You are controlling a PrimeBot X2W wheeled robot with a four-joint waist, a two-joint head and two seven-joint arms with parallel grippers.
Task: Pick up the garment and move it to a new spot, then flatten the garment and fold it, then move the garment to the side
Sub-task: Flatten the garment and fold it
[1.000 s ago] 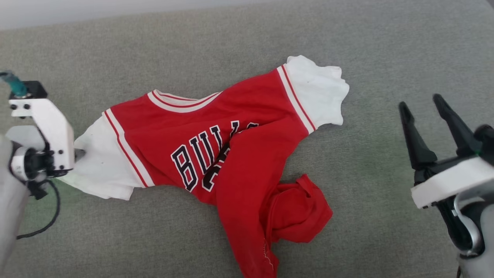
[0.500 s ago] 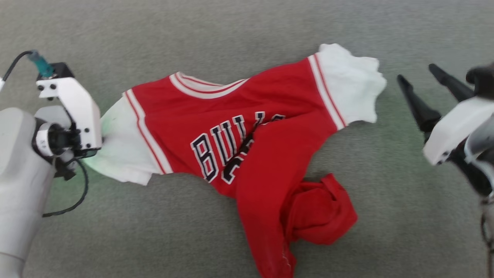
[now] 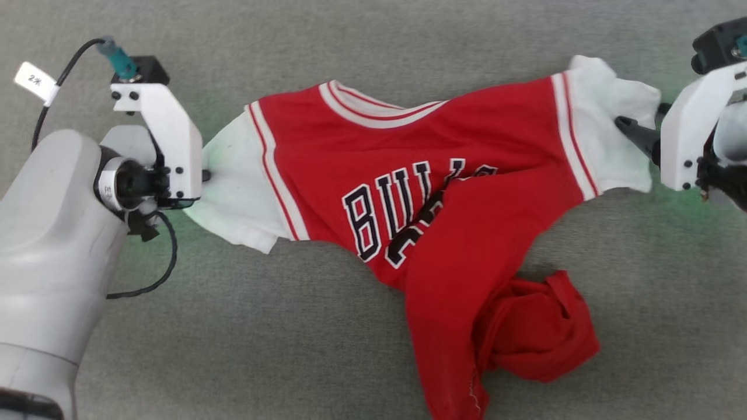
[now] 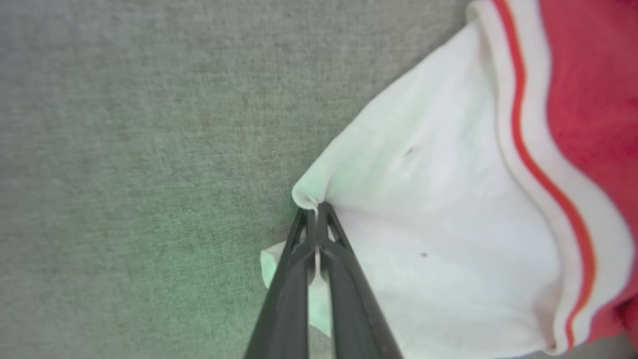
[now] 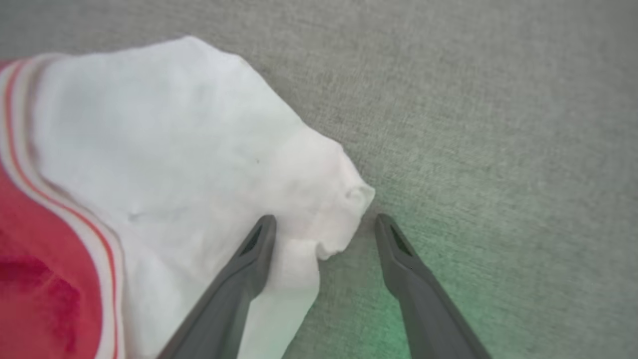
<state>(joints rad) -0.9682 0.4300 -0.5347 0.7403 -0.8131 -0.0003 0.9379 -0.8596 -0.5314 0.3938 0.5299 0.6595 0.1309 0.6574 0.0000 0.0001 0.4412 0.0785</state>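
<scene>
Depth is counting: with the left gripper (image 4: 315,212) clamping one sleeve of the shirt (image 3: 443,192), we are wanting the parted right gripper (image 5: 325,219) further over the frame-right sleeve.

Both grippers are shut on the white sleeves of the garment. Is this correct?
Only the left gripper is shut on a sleeve of the garment; the right gripper is open around the other sleeve's edge, as the right wrist view shows.
</scene>
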